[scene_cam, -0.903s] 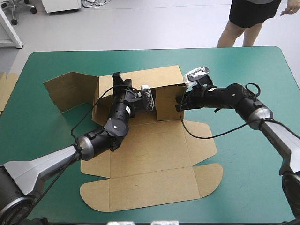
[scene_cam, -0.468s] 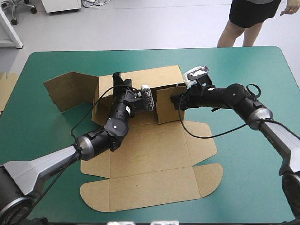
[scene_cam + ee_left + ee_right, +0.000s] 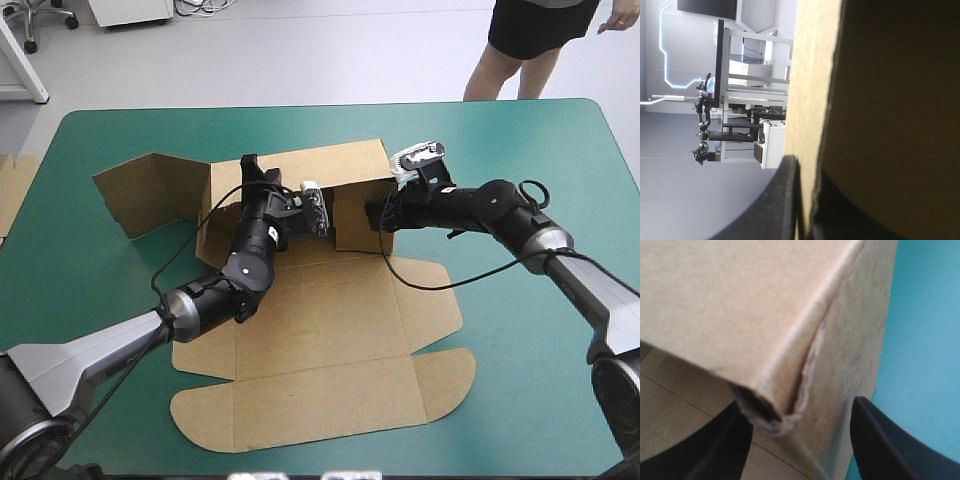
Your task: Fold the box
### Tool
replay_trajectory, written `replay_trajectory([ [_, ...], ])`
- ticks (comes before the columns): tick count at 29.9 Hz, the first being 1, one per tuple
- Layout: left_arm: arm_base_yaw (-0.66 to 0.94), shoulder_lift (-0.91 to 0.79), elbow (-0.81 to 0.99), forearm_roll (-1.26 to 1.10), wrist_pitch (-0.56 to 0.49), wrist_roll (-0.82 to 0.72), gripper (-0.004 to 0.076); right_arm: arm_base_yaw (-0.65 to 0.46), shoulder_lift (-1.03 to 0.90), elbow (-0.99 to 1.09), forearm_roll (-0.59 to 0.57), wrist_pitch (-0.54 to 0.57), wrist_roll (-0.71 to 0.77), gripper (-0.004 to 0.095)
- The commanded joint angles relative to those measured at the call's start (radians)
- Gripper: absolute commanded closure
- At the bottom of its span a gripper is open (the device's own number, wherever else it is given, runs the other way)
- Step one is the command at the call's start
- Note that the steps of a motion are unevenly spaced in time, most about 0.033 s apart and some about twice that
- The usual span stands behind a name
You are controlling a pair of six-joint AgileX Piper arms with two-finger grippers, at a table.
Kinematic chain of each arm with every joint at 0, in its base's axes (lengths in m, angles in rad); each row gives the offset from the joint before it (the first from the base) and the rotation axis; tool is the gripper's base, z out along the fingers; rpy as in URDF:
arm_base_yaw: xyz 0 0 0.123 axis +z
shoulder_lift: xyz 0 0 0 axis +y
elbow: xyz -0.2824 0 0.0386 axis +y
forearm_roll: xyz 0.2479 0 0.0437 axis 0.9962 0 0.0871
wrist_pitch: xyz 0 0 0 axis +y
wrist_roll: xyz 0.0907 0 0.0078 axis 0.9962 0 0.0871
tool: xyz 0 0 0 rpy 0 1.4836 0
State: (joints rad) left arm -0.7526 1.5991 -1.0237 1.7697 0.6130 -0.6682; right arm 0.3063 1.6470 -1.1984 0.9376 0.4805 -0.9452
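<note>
On the teal-green bench the brown box lies mid-bench toward the far side. Its base and lid panels are flat, its far wall is raised, and a short side flap is turned in at that wall's right end. The left gripper is clamped on the wall's top edge, with the board pinched between its black fingers. The right gripper is spread wide, astride the creased corner where the flap meets the wall, pressing rather than gripping. The step looks like squaring this flap against the wall. To do it well, the left gripper should probably keep the wall upright and steady. The right should push low along the crease, which already looks frayed, so that the board bends on its score and does not tear or buckle. The flap should reach a right angle before anything is tucked over it. Compared with just before, the flap has swung in a little closer to the wall and stands straighter. The right gripper has followed it slightly toward the left one. The left gripper and the flat panels look unchanged.
</note>
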Motion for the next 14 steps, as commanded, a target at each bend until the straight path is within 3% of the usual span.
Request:
replay_trajectory([
  [1, -0.006, -0.027, -0.017, -0.001, -0.026, -0.027, 0.0734, 0.004, -0.039, -0.032, 0.054, -0.038, -0.013, 0.0421],
  [6, -0.006, -0.027, -0.017, -0.001, -0.043, -0.027, 0.0734, 0.006, -0.033, -0.032, 0.060, -0.059, -0.012, 0.0488],
  [14, -0.006, -0.027, -0.024, -0.001, -0.070, -0.027, 0.0734, 0.023, -0.031, -0.032, 0.062, -0.060, -0.043, 0.0692],
])
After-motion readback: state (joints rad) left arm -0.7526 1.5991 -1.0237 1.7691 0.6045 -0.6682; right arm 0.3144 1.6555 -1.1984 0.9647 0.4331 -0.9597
